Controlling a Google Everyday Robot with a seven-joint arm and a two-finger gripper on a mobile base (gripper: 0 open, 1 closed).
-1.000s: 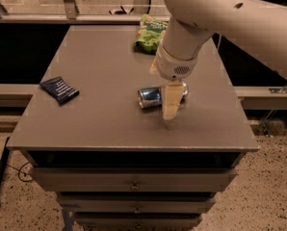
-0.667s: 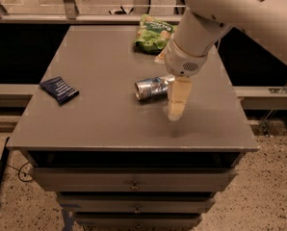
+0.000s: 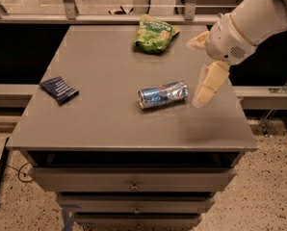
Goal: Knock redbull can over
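Camera view: redbull can (image 3: 163,94) lying on its side mid-counter (image 3: 100,124), dented. Claw (image 3: 204,89) just beside it, apart, raised off the surface; wide open. Likely light, thin-walled, slick, prone to rolling; nudge at sidewall, no grip needed.

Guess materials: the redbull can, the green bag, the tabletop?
Redbull can: likely thin aluminium, glossy, with bright glints and a dented side. Green bag: probably plastic film, shiny and crinkled. Tabletop: matte grey, perhaps laminate or painted; no glare. End effector hangs right of the can in view, not touching.
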